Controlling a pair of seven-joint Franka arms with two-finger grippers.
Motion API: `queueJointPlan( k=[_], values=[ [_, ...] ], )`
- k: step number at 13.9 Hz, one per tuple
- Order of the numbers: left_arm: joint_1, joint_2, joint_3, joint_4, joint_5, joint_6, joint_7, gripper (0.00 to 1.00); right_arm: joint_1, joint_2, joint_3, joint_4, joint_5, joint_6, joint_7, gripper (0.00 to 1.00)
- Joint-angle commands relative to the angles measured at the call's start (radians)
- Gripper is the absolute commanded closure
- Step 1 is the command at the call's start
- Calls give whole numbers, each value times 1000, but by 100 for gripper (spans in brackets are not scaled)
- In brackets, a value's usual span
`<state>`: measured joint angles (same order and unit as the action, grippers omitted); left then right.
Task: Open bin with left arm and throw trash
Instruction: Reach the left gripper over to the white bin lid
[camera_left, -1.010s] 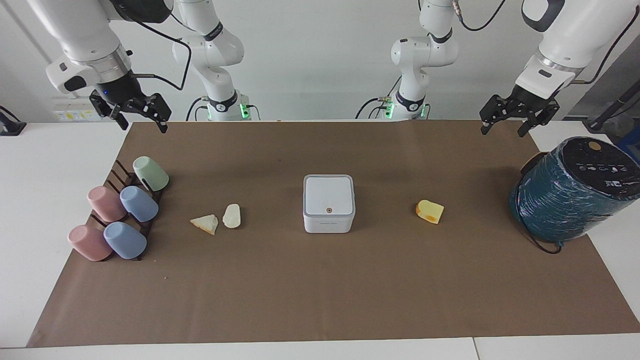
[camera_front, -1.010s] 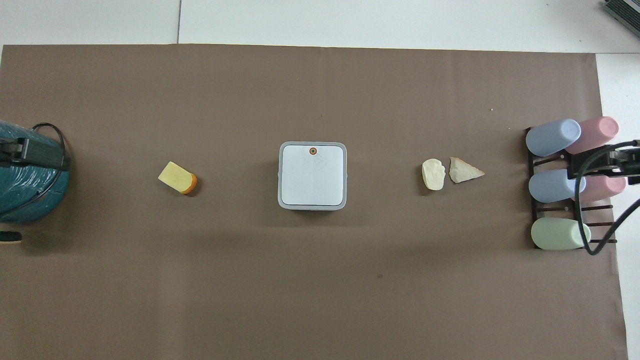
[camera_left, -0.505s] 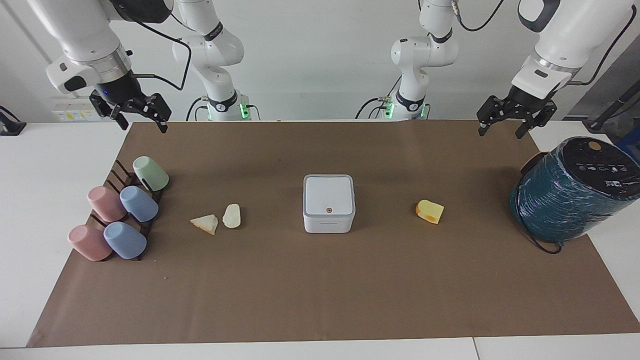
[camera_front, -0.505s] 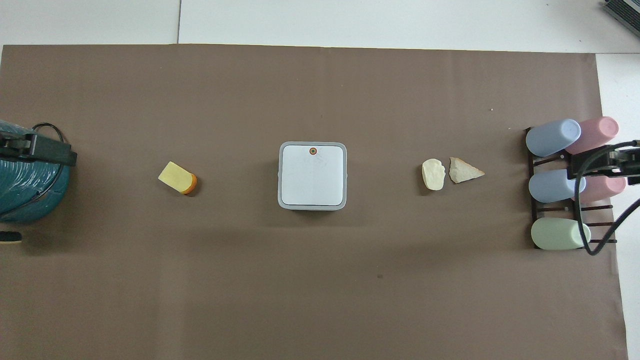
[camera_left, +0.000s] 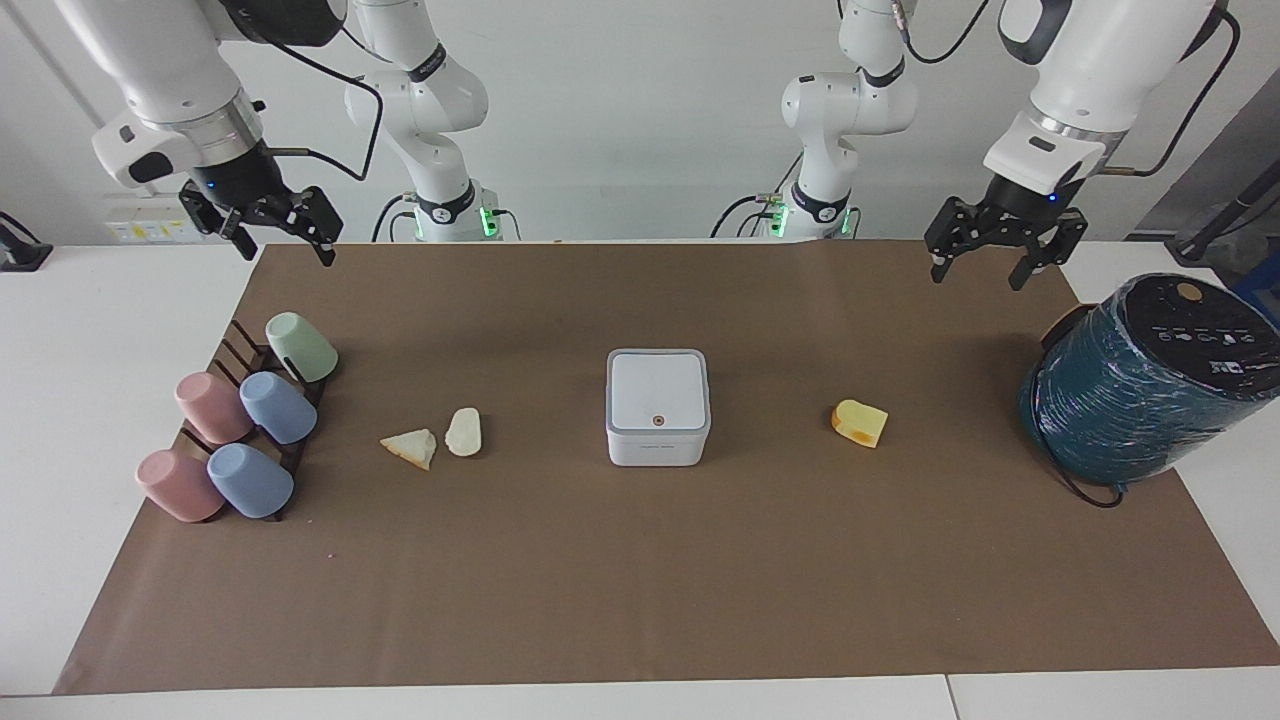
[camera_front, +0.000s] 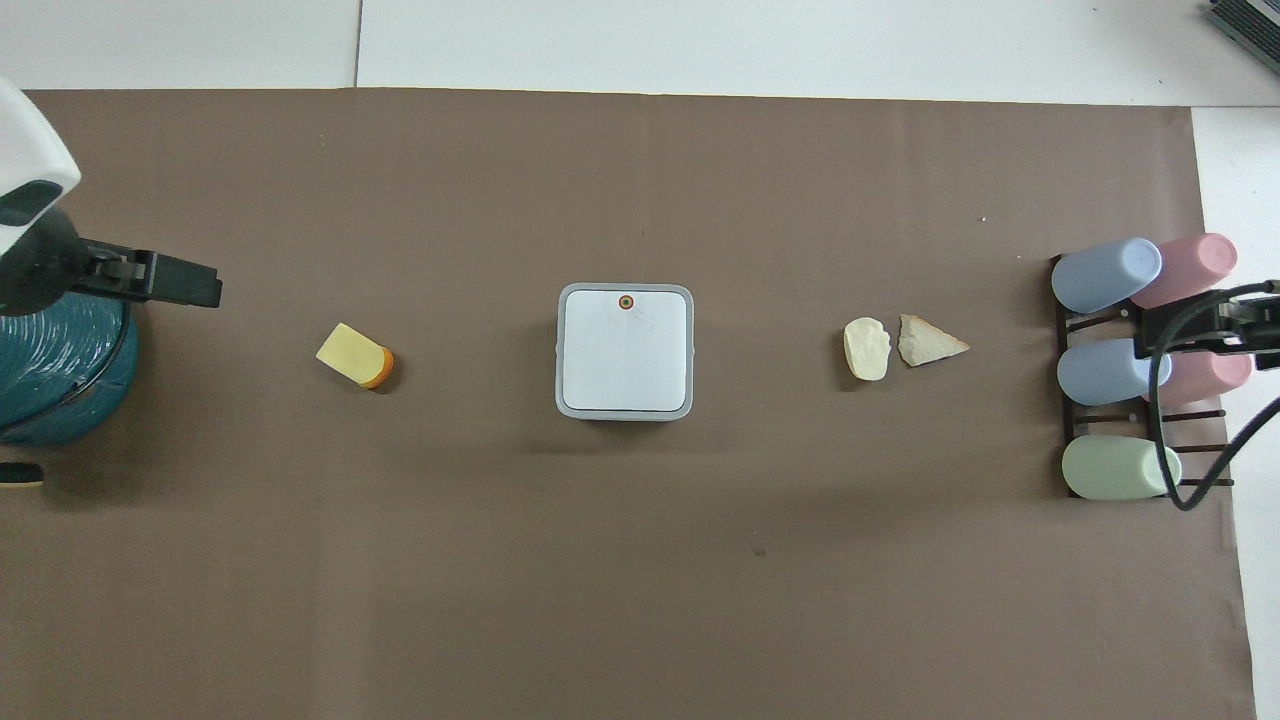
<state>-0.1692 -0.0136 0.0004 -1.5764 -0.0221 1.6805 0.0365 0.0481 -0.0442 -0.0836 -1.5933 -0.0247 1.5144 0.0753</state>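
Note:
The white bin (camera_left: 657, 405) (camera_front: 625, 350) stands shut in the middle of the brown mat, with its orange button (camera_left: 657, 420) on the lid's edge farthest from the robots. A yellow-orange chunk (camera_left: 860, 423) (camera_front: 355, 355) lies beside it toward the left arm's end. A whitish oval lump (camera_left: 463, 432) (camera_front: 867, 348) and a cream wedge (camera_left: 411, 446) (camera_front: 930, 341) lie toward the right arm's end. My left gripper (camera_left: 978, 262) (camera_front: 200, 290) is open and empty, up in the air over the mat. My right gripper (camera_left: 285, 245) is open and empty, high over the cup rack.
A big teal wrapped cylinder (camera_left: 1145, 385) (camera_front: 55, 370) lies at the left arm's end. A dark rack (camera_left: 240, 350) with several pastel cups (camera_left: 278, 407) (camera_front: 1105, 275) stands at the right arm's end.
My left gripper has moved away from the teal cylinder toward the middle of the table, staying up and open. The right arm has not moved.

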Motion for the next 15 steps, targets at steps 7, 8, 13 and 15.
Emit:
queueJointPlan(
  k=[7, 8, 13, 15],
  values=[
    [-327, 104, 10, -24, 125, 174, -317, 41, 3, -23, -4, -30, -14, 23, 9, 0],
    [-373, 141, 10, -21, 174, 194, -384, 51, 3, -23, -4, -30, -14, 23, 8, 0],
    [-431, 224, 3, -34, 182, 407, -445, 100, 7, -25, -2, -83, -14, 97, 6, 0],
    [-458, 250, 3, -36, 173, 458, -449, 100, 16, -26, -2, -163, -14, 223, 9, 0]
  ],
)
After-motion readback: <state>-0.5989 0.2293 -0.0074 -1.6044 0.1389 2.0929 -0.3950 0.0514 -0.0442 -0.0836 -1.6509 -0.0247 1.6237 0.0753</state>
